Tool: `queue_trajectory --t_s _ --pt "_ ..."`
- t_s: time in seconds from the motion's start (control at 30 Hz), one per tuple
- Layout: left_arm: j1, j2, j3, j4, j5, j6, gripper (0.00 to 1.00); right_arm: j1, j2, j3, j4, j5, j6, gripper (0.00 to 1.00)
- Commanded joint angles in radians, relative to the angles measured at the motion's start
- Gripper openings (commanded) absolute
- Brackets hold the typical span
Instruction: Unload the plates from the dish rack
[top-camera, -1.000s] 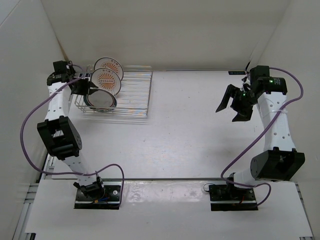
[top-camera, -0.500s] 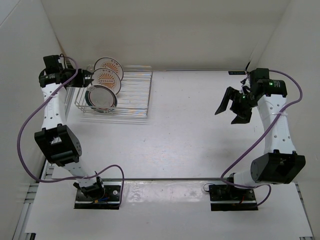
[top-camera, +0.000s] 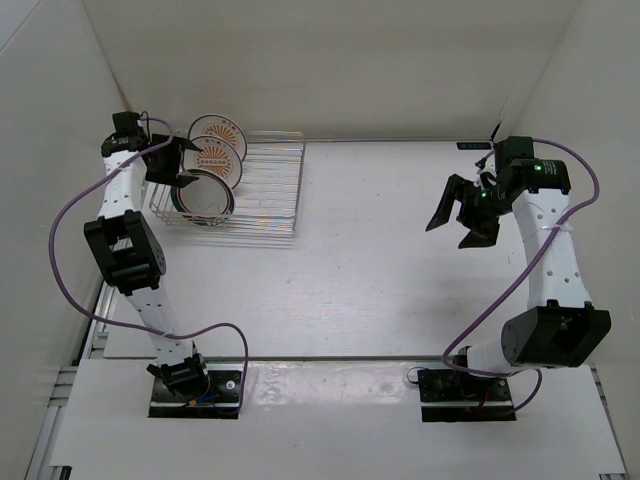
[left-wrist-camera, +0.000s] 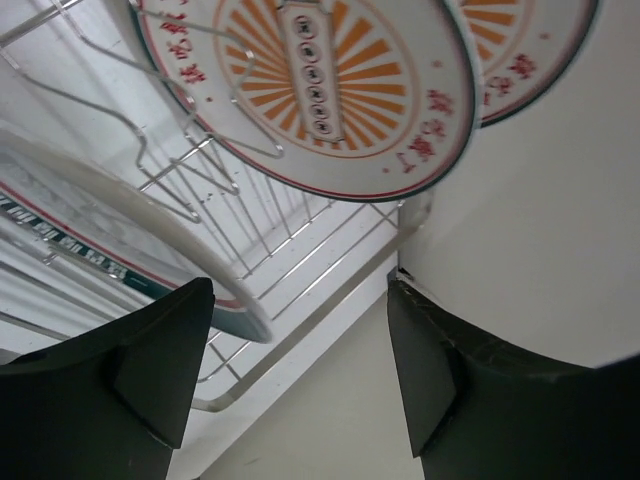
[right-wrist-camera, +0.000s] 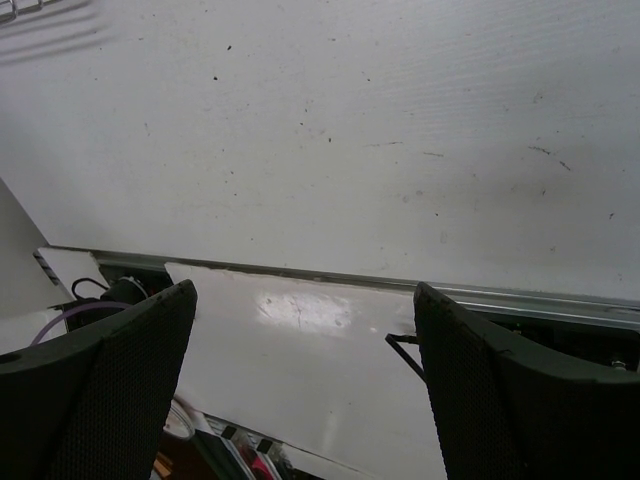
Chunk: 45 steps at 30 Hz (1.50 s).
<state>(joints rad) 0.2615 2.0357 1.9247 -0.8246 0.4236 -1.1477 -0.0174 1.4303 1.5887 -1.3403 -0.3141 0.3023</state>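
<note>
Left gripper (top-camera: 178, 163): spread wide, at the left end of the dish rack (top-camera: 272, 195).
Risk: closing may catch a wire tine (left-wrist-camera: 140, 160) or knock the sunburst plate (left-wrist-camera: 320, 80) behind.
Plates (top-camera: 212, 165): all three upright in the rack; the rim of the striped plate (left-wrist-camera: 90, 215) sits between the fingers (left-wrist-camera: 150, 370).
Right gripper (top-camera: 462, 215): spread, empty, well apart.

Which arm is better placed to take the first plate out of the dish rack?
The left arm. Its jaws stand open beside the dish rack, with the striped-rim plate and a sunburst plate just ahead. The right arm holds its jaws open too, but far across the table.
</note>
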Motion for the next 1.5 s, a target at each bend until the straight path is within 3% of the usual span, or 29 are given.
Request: queue_trajectory --t_s 0.0,0.1,0.23,0.47,0.7,1.13,1.33,1.47 --pt "-0.011 -0.026 0.023 -0.064 -0.019 0.042 0.81 -0.001 -0.034 -0.007 -0.103 -0.014 -0.014 0.90" --pt "-0.011 -0.034 -0.027 -0.068 -0.020 0.051 0.81 -0.004 -0.041 -0.007 -0.099 -0.010 -0.017 0.90" --pt "-0.011 -0.034 -0.062 -0.071 -0.017 0.071 0.72 -0.004 -0.039 -0.007 -0.100 0.003 -0.012 0.90" --pt "-0.008 -0.035 -0.075 -0.097 -0.008 0.082 0.40 -0.007 -0.028 -0.006 -0.099 0.006 -0.006 0.90" --pt "0.008 -0.089 -0.115 -0.054 0.035 0.039 0.18 -0.006 -0.014 -0.001 -0.097 0.000 -0.006 0.90" --pt "0.008 -0.297 -0.138 -0.127 0.025 -0.061 0.00 -0.004 -0.005 -0.009 -0.091 -0.013 -0.012 0.90" --pt "0.007 -0.356 0.032 -0.177 -0.068 -0.009 0.00 -0.001 -0.011 -0.015 -0.091 -0.023 -0.017 0.90" --pt "0.009 -0.365 0.199 -0.296 -0.137 0.065 0.00 -0.003 -0.004 -0.026 -0.086 -0.045 -0.017 0.90"
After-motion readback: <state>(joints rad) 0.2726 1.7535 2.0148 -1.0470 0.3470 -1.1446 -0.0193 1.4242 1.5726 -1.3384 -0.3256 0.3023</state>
